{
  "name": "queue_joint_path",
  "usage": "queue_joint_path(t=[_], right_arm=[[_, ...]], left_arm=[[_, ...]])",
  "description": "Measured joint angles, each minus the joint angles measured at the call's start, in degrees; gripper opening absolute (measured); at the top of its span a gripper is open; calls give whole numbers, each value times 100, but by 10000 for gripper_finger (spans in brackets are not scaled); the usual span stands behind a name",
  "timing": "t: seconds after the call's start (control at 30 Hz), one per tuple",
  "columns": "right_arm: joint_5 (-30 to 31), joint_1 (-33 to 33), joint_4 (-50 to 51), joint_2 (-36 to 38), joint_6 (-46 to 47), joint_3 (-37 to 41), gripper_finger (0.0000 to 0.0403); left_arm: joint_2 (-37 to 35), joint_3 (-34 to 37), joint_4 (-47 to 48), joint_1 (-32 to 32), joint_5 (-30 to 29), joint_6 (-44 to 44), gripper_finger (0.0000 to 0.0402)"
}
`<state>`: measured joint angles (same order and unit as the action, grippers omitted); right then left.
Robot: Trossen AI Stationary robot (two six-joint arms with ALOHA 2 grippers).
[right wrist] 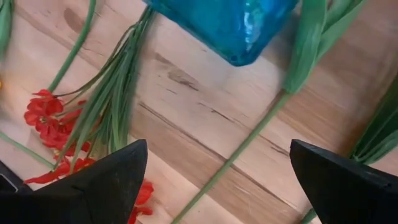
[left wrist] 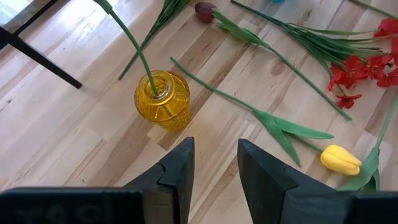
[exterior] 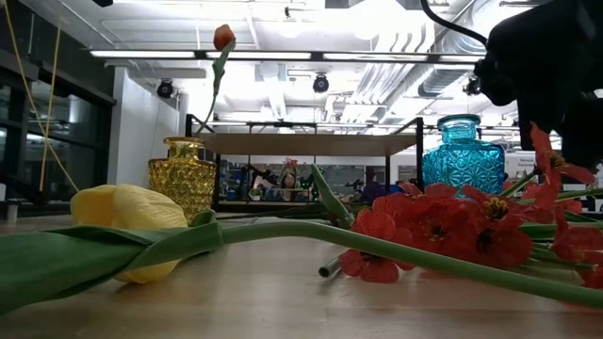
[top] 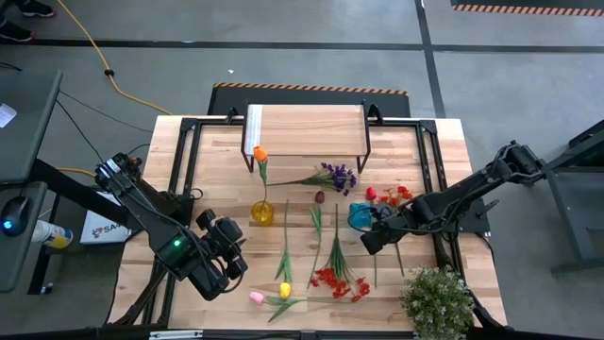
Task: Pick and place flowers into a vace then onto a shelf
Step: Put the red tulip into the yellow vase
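Observation:
A yellow vase [top: 261,213] stands on the table with an orange tulip [top: 260,153] upright in it. A blue vase [top: 360,215] stands to its right. Loose flowers lie flat on the table: a purple spray [top: 338,175], a dark tulip [top: 319,197], red sprays [top: 340,281], a yellow tulip [top: 284,289] and a pink tulip [top: 256,297]. The shelf [top: 307,130] stands at the far edge. My left gripper [left wrist: 214,168] hovers open near the yellow vase [left wrist: 163,99], empty. My right gripper [right wrist: 217,180] is wide open just beside the blue vase [right wrist: 230,25], above a green stem [right wrist: 239,152] lying on the table.
A bushy potted plant [top: 437,300] stands at the near right corner. More red flowers [top: 387,195] lie behind the blue vase. Black frame rails [top: 189,161] run along both sides of the table.

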<state>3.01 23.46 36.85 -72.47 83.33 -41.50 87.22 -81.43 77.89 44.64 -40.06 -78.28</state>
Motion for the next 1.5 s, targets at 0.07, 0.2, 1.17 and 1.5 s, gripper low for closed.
queue_joint_path(t=[0.07,0.2,1.17,1.5], right_arm=[[0,0,77,0,0,0,382],[0,2,125,0,0,0,382],[2,17,6,-1364,22,4,382],[44,33,-114,-1386,-153,4,349]], left_arm=[[0,0,0,0,-2,0,156],[0,0,4,0,-7,0,156],[0,0,22,0,62,0,156],[0,0,26,0,62,2,156]])
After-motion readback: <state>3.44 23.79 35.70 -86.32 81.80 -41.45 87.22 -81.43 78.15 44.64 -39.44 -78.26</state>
